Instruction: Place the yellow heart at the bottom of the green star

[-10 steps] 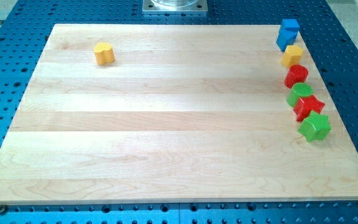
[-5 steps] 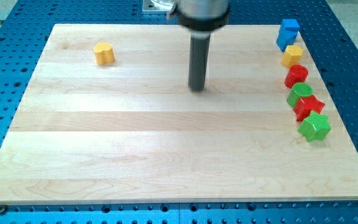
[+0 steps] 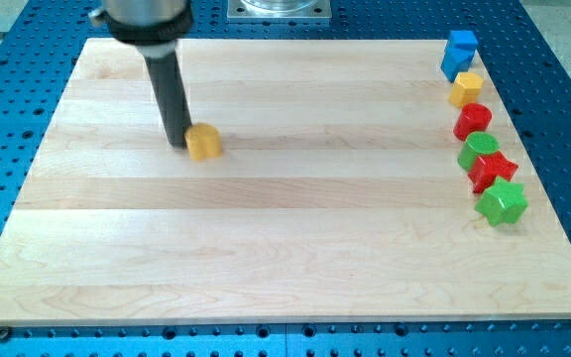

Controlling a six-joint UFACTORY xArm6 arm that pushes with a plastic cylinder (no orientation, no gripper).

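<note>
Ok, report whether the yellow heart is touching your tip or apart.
Touching, it seems: my tip sits against the yellow heart on its left side in the view, no gap visible.

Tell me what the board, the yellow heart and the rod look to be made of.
Board: pale wood, probably glued planks, judging by the lengthwise grain and strip lines; smooth satin finish.
Yellow heart: likely plastic or painted wood; even, solid colour with a soft sheen, so I cannot tell which.
Rod, ending in my tip right beside the heart on the view's left: dark, matte, perhaps metal or hard plastic.

The yellow heart (image 3: 204, 143) lies left of the tabletop's centre; the green star (image 3: 503, 202) sits far right, well apart.
</note>
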